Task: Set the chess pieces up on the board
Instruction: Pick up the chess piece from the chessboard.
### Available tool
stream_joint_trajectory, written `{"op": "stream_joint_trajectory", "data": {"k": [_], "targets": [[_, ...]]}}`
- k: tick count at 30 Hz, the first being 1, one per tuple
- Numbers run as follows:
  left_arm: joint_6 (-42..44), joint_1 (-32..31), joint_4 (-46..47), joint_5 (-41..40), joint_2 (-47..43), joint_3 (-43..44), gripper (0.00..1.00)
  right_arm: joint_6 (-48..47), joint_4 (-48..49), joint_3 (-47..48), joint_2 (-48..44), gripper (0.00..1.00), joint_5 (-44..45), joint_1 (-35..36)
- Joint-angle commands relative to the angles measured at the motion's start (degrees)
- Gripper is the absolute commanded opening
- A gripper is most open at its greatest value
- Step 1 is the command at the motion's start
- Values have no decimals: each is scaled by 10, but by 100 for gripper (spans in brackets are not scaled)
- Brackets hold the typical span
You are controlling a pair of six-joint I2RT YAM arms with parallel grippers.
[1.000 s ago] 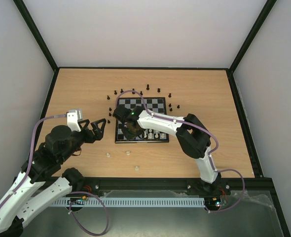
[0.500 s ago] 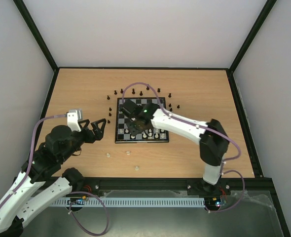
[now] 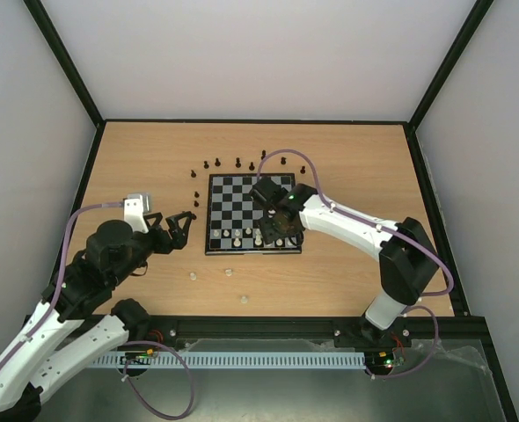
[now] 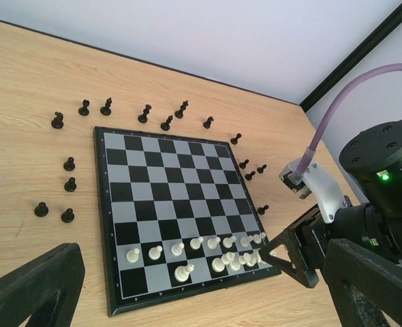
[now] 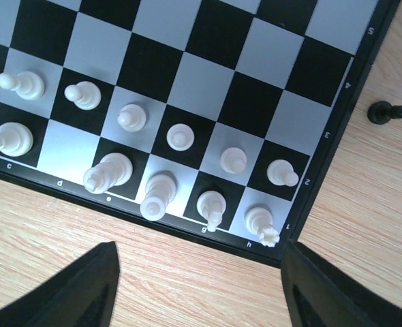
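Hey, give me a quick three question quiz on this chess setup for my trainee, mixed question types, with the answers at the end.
1. True or false: every visible black piece stands off the board.
2. The white pieces on the board stand in: A the two rows nearest the arms, B the two far rows, C the centre.
3. In the right wrist view, which letter marks the bare back-row square?
Key: 1 true; 2 A; 3 d.
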Motion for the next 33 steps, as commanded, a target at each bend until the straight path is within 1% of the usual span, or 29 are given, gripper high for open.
{"op": "stream_joint_trajectory", "data": {"k": [1,4,8,13,18,20,27,32,33], "targets": [[6,3,6,6,6,-1,99,-3,3,-9,10,62,-13,2],[7,3,5,4,5,-2,99,-6,11,-9,22,57,-20,2],[7,3,6,2,5,-3,99,-10,19,-9,37,54,-30,2],[8,3,6,1,6,-3,99,-13,26,-9,51,44,-40,2],[9,3,6,0,5,-4,99,-14,33,-13,61,42,-45,2],[8,3,7,0,5,-4,99,-15,35,-13,66,39,-48,2],[8,2,4,-1,3,-4,99,-17,41,-12,79,34,-49,2],[7,3,5,-2,3,-4,99,-20,43,-10,88,32,-47,2],[7,3,5,-2,4,-4,99,-20,45,-10,90,30,-47,2]]}}
